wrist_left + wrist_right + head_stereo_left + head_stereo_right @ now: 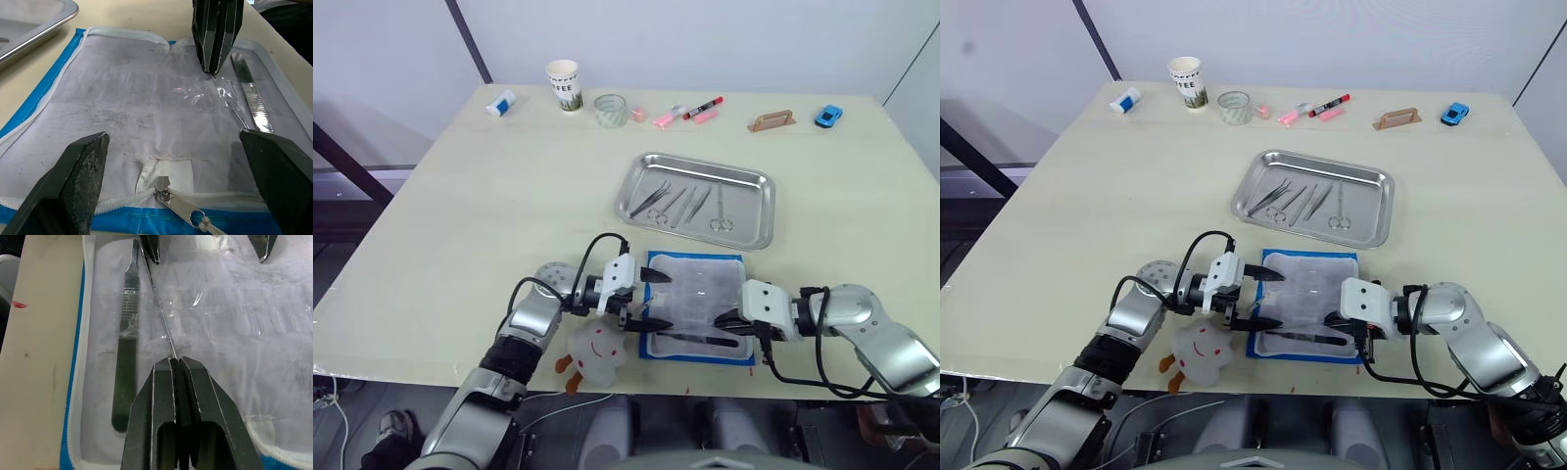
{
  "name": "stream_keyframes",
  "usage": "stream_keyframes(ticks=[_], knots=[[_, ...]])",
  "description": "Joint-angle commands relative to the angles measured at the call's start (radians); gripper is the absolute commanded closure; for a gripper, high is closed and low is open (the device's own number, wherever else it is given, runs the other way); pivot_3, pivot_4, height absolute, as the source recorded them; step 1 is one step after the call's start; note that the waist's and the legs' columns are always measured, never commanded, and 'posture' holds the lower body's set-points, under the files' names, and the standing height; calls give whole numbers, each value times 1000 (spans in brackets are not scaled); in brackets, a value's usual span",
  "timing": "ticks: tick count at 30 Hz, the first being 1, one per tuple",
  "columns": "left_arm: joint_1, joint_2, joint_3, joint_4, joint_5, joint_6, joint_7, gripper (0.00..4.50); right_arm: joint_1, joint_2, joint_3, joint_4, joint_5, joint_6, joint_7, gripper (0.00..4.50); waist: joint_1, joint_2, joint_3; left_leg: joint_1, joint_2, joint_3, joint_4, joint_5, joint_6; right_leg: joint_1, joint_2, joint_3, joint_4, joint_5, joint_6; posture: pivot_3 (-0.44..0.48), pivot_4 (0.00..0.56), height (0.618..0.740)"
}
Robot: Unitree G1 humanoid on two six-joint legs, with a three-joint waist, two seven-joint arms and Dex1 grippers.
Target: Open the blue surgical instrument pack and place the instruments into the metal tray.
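Tabletop (489, 196), both claws over pack (697, 284)

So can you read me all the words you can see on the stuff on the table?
"FFEE" – the letters that can be read on the paper cup, at the table's far edge.
White bottle with the blue cap: any label is too small to read.
Red marker and pink markers: print too small to read.
Open blue surgical instrument pack: no print readable on its white lining.
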Motion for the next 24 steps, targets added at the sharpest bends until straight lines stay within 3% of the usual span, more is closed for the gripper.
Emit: stream_keyframes(ticks=[1, 12, 15, 18, 24], knots=[[21, 4, -21, 12, 28, 23, 10, 0, -10, -20, -28, -45, 19, 22, 5, 4276, 0, 0, 0, 0, 0, 0, 0, 0, 0, 0, 0, 0, 0, 0, 0, 0, 150, 740], [22, 1, -23, 7, 28, 26, 14, 0, -7, -41, -24, -65, 28, 47, 8, 4276, 0, 0, 0, 0, 0, 0, 0, 0, 0, 0, 0, 0, 0, 0, 0, 0, 150, 740], [21, -1, -24, 9, 29, 26, 15, 0, -10, -39, -11, -68, 28, 51, 14, 3485, 1, 0, 0, 0, 0, 0, 0, 0, 0, 0, 0, 0, 0, 0, 0, 0, 150, 740], [19, -4, -25, 12, 30, 26, 15, 0, -11, -26, 3, -39, -12, 0, -8, 2057, 2, 0, 0, 0, 0, 0, 0, 0, 0, 0, 0, 0, 0, 0, 0, 0, 150, 740], [18, -6, -23, 21, 32, 18, 15, 0, -23, -20, 15, 17, -29, -33, 7, 2057, 3, 0, 0, 0, 0, 0, 0, 0, 0, 0, 0, 0, 0, 0, 0, 0, 150, 740]])
